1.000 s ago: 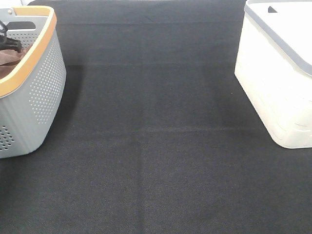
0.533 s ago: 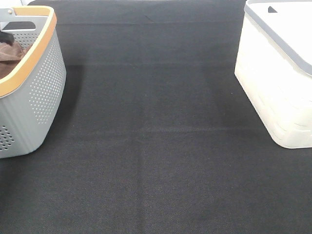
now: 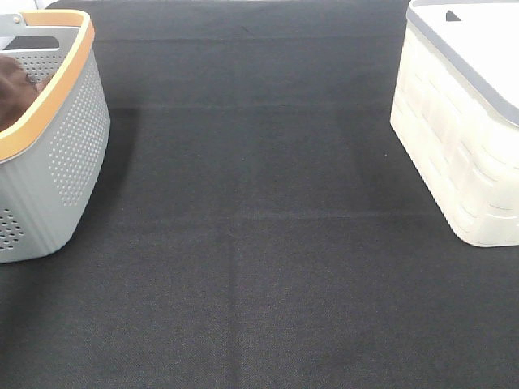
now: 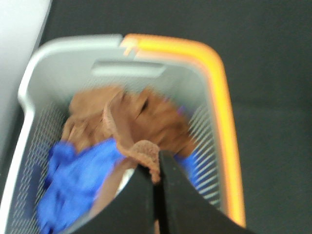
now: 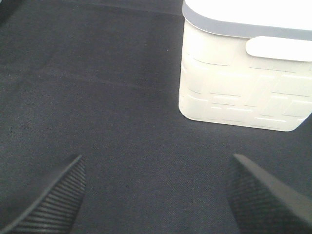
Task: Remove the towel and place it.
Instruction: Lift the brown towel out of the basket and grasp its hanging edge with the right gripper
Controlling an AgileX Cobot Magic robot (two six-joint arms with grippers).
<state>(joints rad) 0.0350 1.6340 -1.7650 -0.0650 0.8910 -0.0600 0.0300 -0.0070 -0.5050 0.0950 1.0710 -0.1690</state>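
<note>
Lifted higher from the basket [image 4: 222,122], towel [image 4: 146,117] trails from the clamped left end effector [image 4: 157,168].

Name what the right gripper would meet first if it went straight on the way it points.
Probably the mat; the white bin lies off to the side of that line, though depth is unclear.

We see a counter [image 3: 259,243] covered in black woven cloth, matt and finely grained. The grey basket [image 3: 73,154] looks like matt perforated plastic, with a smooth orange rim [image 3: 57,81]. The white bin [image 3: 462,162] is moulded plastic in block relief, faintly glossy. The towel [image 4: 141,117] reads to us as soft, nappy reddish-brown cloth. The right gripper [image 5: 157,163] has black finger pads [image 5: 53,200] with a fine ribbed texture.
</note>
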